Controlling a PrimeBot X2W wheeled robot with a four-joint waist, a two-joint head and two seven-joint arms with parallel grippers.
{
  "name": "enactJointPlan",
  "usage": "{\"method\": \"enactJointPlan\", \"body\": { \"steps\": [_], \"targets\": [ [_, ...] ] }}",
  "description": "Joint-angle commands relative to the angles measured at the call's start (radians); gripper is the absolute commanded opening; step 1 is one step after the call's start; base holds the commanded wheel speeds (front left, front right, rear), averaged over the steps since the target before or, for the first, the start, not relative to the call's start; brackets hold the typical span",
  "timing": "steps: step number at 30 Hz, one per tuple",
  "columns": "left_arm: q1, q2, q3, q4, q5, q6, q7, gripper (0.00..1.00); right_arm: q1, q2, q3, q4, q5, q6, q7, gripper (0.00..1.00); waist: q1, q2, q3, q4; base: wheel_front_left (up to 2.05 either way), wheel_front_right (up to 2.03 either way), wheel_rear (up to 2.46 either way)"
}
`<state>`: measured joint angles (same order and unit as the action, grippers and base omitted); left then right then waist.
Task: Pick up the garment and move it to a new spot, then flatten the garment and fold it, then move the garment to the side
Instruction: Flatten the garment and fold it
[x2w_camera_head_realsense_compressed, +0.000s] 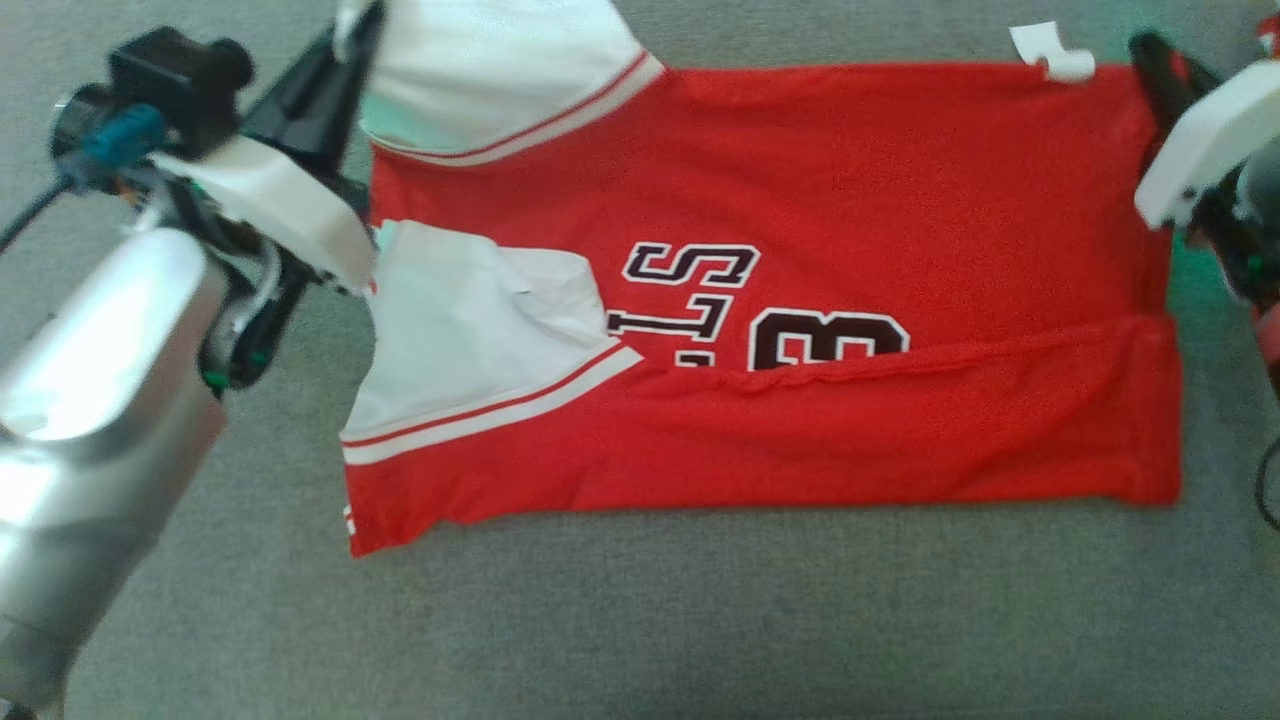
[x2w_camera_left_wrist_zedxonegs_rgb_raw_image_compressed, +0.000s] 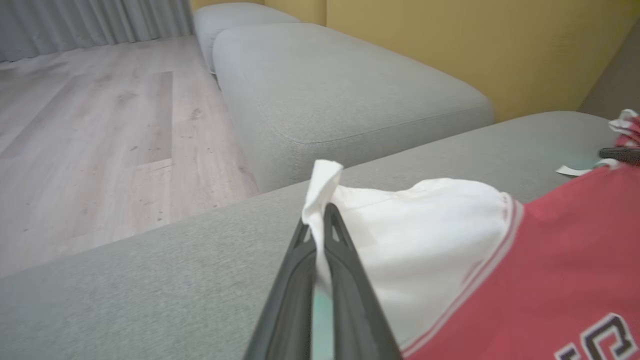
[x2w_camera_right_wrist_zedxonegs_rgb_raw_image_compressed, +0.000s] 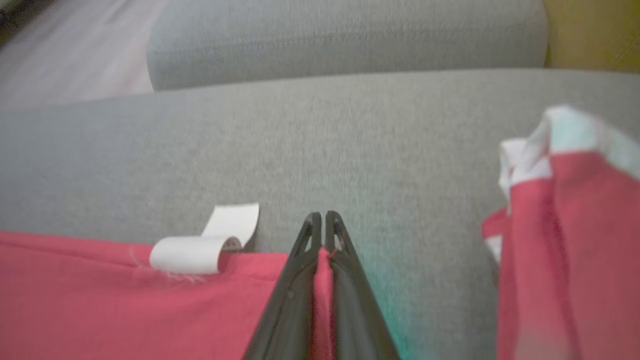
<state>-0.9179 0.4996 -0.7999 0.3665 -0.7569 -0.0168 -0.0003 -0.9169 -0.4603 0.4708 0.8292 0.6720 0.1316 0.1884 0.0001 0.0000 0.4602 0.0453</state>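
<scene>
Shows a red shirt (x2w_camera_head_realsense_compressed: 850, 180) lying sideways on a grey sofa (x2w_camera_head_realsense_compressed: 640, 620), white sleeves to the left, hem to the right, near edge folded over and covering part of the black lettering. Pinches the far sleeve (x2w_camera_head_realsense_compressed: 500, 70) with the left gripper (x2w_camera_head_realsense_compressed: 358, 35), jaws closed tight on white cloth at the far left corner. Clamps the far right corner of the hem with the right gripper (x2w_camera_head_realsense_compressed: 1150, 50), jaws closed on a ridge of red fabric, just right of a curled white label (x2w_camera_head_realsense_compressed: 1050, 50).
</scene>
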Motion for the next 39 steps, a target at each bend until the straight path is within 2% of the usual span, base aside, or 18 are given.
{"method": "enactJointPlan", "body": {
  "steps": [1,4,8,16,23,27,30,39],
  "targets": [
    [-0.046,0.056,0.06,-0.009,-0.001,0.009,-0.011,0.0,-0.03,-0.007,0.002,-0.025,0.016,-0.001,-0.016,0.0,-0.0001,0.0,0.001,-0.008,0.0,0.0,0.0],
    [-0.081,0.063,0.073,0.043,0.016,0.024,-0.031,0.0,-0.076,0.003,-0.006,-0.033,0.055,-0.001,-0.044,0.0,-0.0001,0.0,0.009,-0.023,0.0,0.0,0.0],
    [-0.174,0.043,0.092,0.141,0.027,0.008,-0.066,0.0,-0.165,0.018,-0.01,-0.028,0.089,-0.001,-0.088,0.0,-0.0001,0.0,0.028,-0.039,0.0,0.0,0.0],
    [-0.324,-0.018,0.102,0.295,0.047,-0.042,-0.156,0.0,-0.283,0.052,-0.017,0.029,0.112,-0.001,-0.178,0.0,-0.0001,0.0,0.048,-0.039,0.0,0.0,0.0],
    [-0.326,-0.061,0.065,0.372,0.042,-0.089,-0.195,0.0,-0.263,0.05,0.018,0.063,0.159,-0.001,-0.185,0.0,-0.0001,0.0,0.033,-0.02,0.0,0.0,0.0],
    [-0.279,-0.069,0.039,0.368,0.01,-0.105,-0.19,0.0,-0.215,0.031,0.041,0.06,0.208,-0.001,-0.171,0.0,-0.0001,0.0,0.008,-0.009,0.0,0.0,0.0],
    [-0.232,-0.055,0.007,0.339,-0.014,-0.111,-0.165,0.0,-0.172,0.013,0.061,0.048,0.249,-0.001,-0.15,0.0,-0.0001,0.0,-0.017,-0.002,0.0,0.0,0.0],
    [-0.064,0.042,-0.102,0.157,-0.132,-0.114,-0.009,0.0,-0.032,-0.063,0.135,0.013,0.35,-0.001,-0.045,0.0,-0.0001,0.0,-0.085,0.019,0.0,0.0,0.0]
  ]
}}
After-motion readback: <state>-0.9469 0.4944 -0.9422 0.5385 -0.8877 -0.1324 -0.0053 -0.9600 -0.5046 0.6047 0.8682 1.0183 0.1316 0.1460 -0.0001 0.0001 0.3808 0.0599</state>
